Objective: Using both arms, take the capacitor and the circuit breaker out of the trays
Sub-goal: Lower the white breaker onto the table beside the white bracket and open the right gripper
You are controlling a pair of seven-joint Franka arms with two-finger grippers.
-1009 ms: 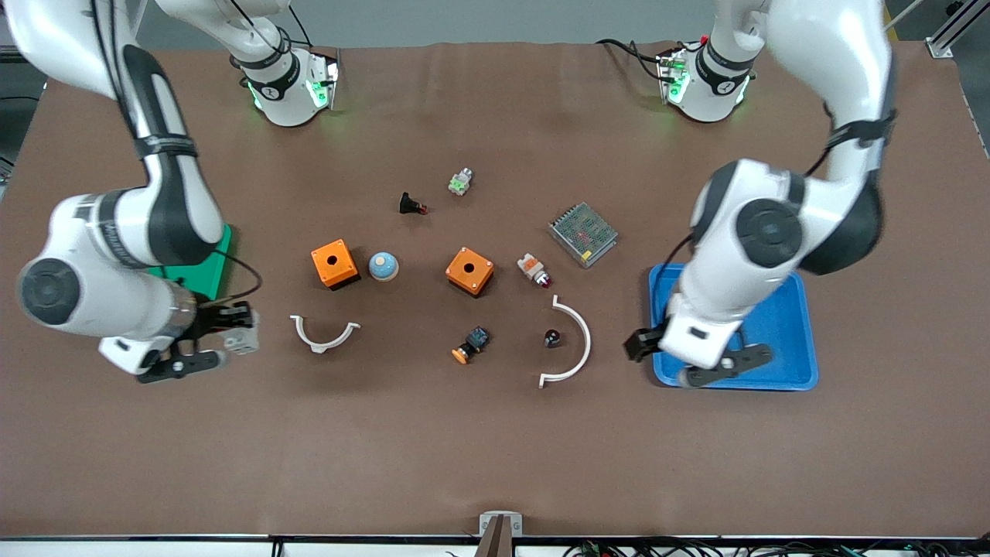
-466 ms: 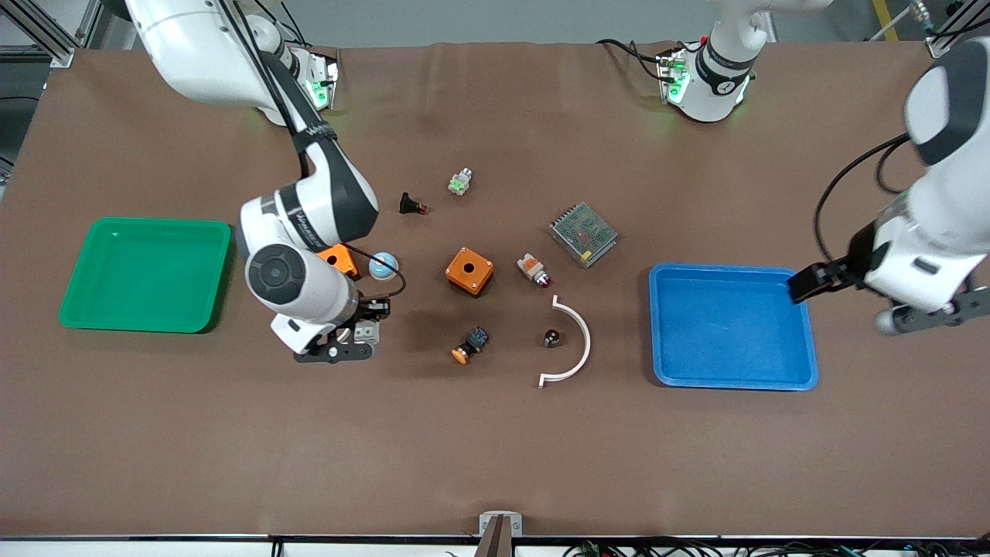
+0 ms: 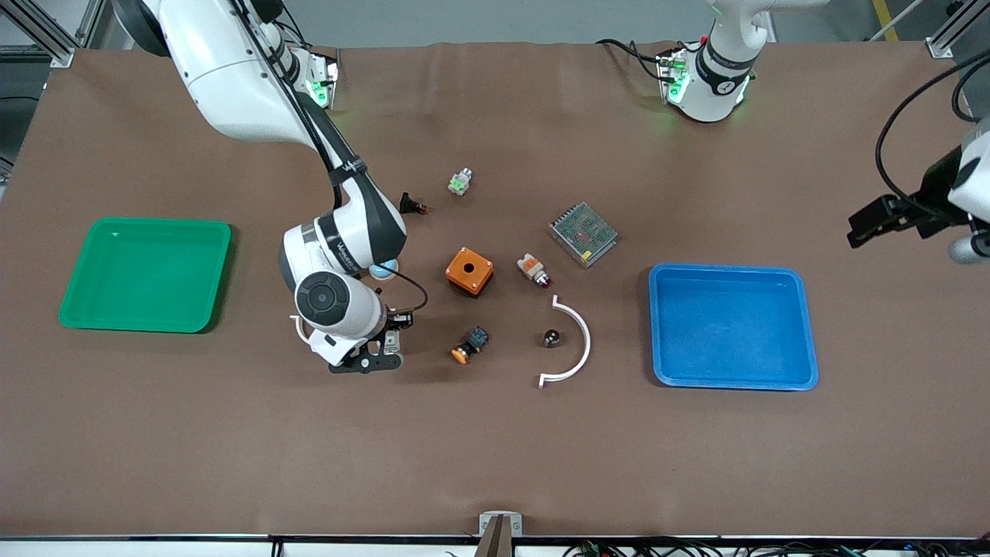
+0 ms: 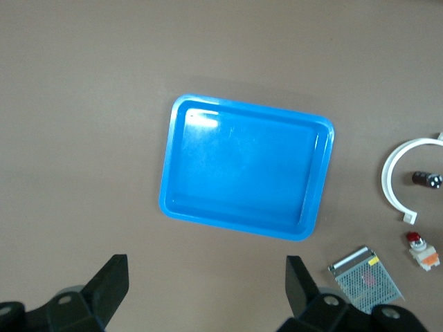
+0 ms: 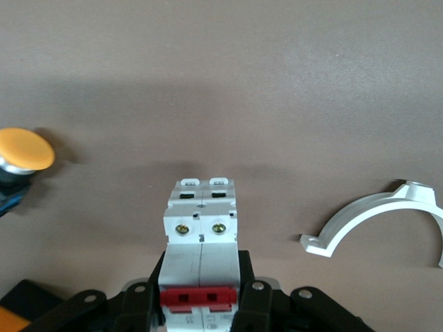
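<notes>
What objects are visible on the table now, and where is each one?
Small white-grey breaker with red levers: 1, held in the right tool.
Tiny black cylindrical capacitor: 1, inside the curve of the larger white clamp.
Green plastic tray: 1, right arm's end of the table.
Blue plastic tray: 1, left arm's end.
Orange box with a hole: 1 visible, centre.
White curved clamps: 2; larger near the blue tray, smaller beside the right tool.
Black-blue button with orange cap: 1, nearer the camera than the orange box.
Grey mesh metal box: 1.
Right tool: shut on the breaker, over the table.
Left tool: open, high beside the blue tray.
</notes>
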